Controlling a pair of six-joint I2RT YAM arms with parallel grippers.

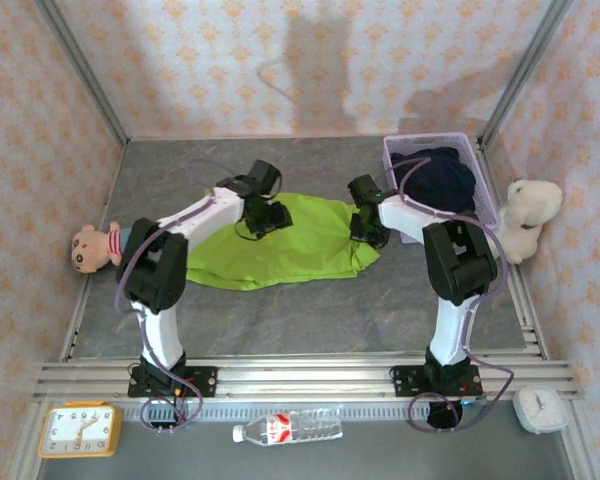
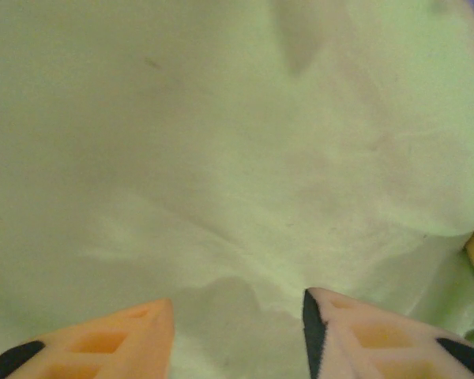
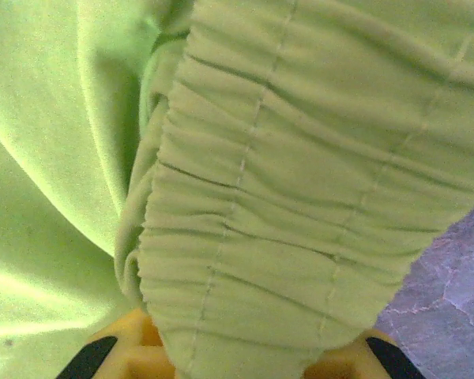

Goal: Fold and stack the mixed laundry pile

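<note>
My lime-green garment [image 1: 280, 245] is plain and bright, with its gathered waistband stitched in the same green. Under it the table [image 1: 310, 310] is grey, veined like marble. To its right lie a dark navy garment [image 1: 442, 178], a lavender basket [image 1: 395, 150] and a white plush toy [image 1: 528, 210]. My left fingers [image 2: 118, 339] are orange with black pads, and my right fingers [image 3: 130, 343] are yellow with black.

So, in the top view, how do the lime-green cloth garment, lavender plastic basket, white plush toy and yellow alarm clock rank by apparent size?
1. lime-green cloth garment
2. lavender plastic basket
3. white plush toy and square yellow alarm clock: they look about alike, so unranked.
</note>
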